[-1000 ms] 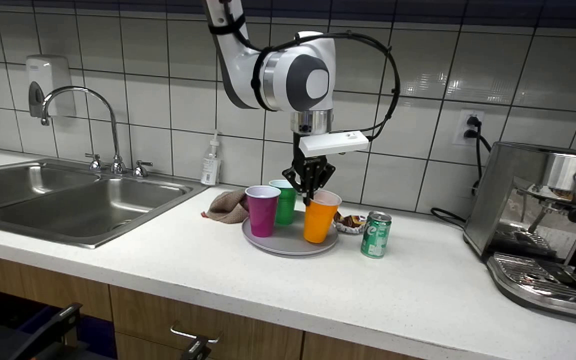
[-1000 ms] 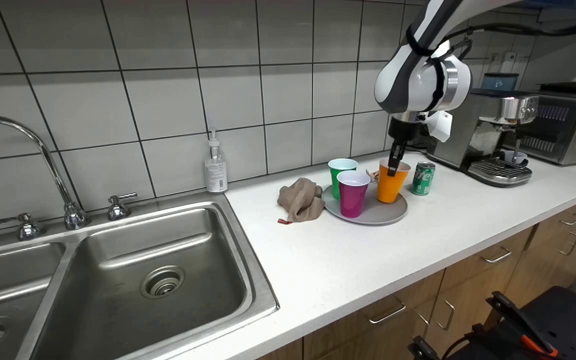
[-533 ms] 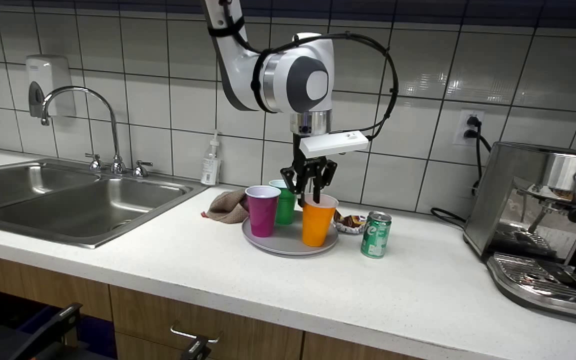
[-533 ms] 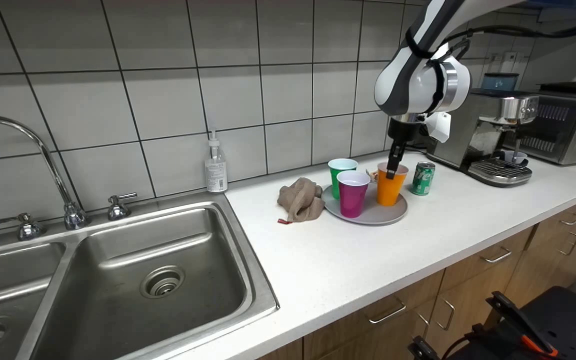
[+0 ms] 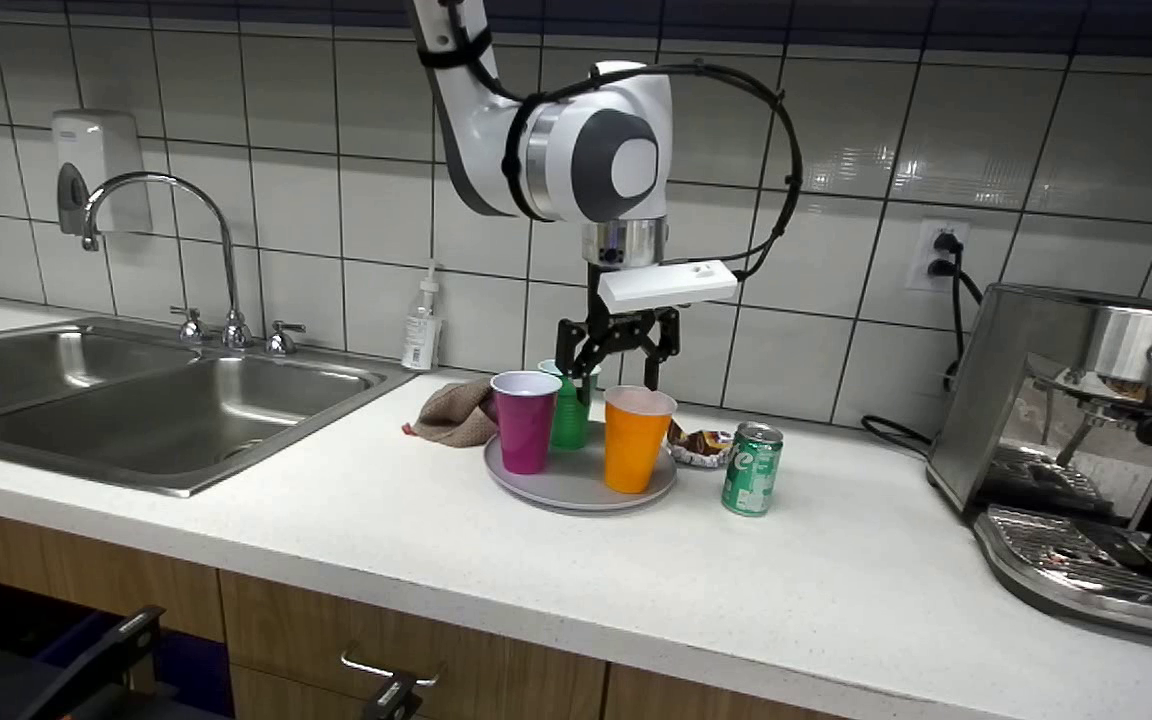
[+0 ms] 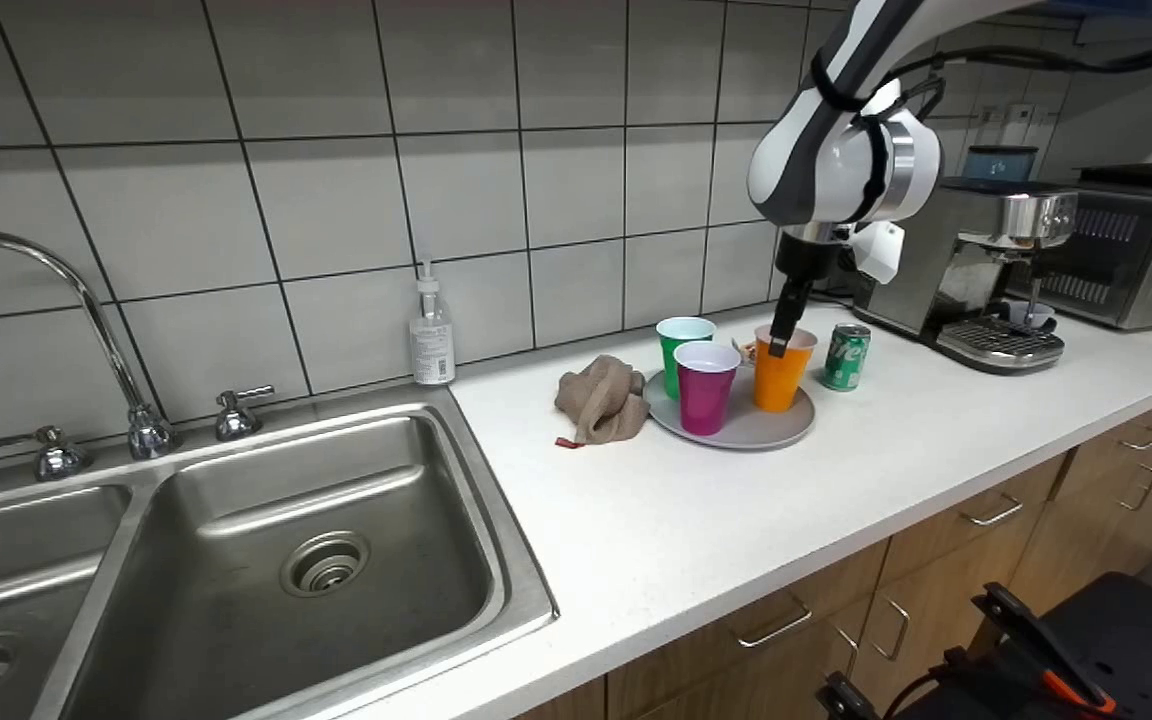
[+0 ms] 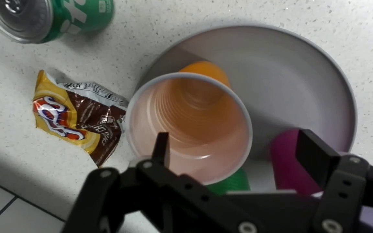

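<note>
Orange tapered plastic cup (image 5: 634,452), right side of round grey plate (image 5: 576,484): probably light, flexy; I'd pinch rim (image 7: 250,131) gently. Jaws spread, empty.

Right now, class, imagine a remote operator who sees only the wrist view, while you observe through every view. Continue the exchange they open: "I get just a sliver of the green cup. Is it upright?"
Observer: Yes; in both exterior views the green cup stands upright on the plate.
Operator: The orange cup fills my picture's middle. What lies beside the plate, on the side where the green cup and purple cup stand?
Observer: A crumpled brown cloth, resting on the counter.
Operator: And past the green can, away from the cups?
Observer: A silver coffee machine stands there.
</note>
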### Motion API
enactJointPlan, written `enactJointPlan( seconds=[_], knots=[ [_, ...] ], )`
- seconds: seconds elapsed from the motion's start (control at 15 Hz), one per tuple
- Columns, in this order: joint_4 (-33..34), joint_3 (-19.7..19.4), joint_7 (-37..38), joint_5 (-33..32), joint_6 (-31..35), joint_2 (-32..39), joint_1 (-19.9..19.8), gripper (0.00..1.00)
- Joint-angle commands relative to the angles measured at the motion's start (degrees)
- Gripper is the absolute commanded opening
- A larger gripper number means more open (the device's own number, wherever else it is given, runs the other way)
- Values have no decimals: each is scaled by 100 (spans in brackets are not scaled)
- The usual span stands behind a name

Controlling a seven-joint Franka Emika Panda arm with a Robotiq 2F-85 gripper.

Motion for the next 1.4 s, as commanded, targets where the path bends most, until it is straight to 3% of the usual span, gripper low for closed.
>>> enactJointPlan(
  seconds=[0.0,0.4,1.33],
  knots=[
    [-3,153,113,321,-225,-234,-152,100],
    [-220,156,368,822,-199,-565,-119,100],
    [-1623,-129,1243,1587,-7,-2026,236,100]
  ],
)
